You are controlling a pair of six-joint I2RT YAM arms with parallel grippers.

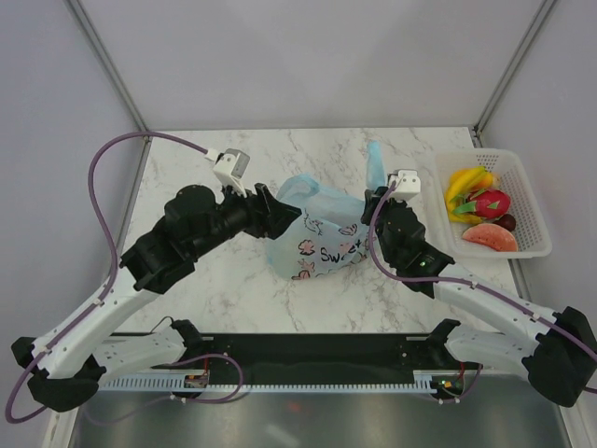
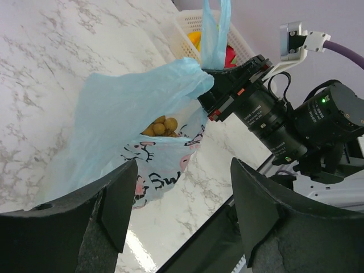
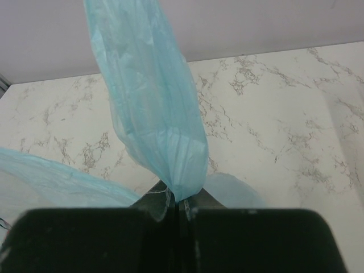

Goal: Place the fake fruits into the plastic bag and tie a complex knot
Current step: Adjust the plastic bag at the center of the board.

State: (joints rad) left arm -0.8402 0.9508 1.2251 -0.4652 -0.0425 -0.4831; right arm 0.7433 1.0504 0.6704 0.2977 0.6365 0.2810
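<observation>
Right wrist view: the right end effector [image 3: 179, 205] is closed on one handle [image 3: 153, 114] of the plastic bag [image 1: 322, 238], probably to hold its mouth up. The left end effector [image 2: 183, 170] stands open and empty beside the bag on the table [image 1: 187, 280]; most fake fruits [image 1: 480, 201] lie in the basket [image 1: 534, 201].

plastic bag [image 1: 322, 233]: thin translucent lt-blue film, crinkly, slight sheen. surface [image 1: 224, 289]: white marble-look w/ grey veins, smooth, semi-gloss. basket [image 1: 534, 210]: white mesh plastic, matt. fake fruits [image 1: 490, 202]: smooth plastic.
</observation>
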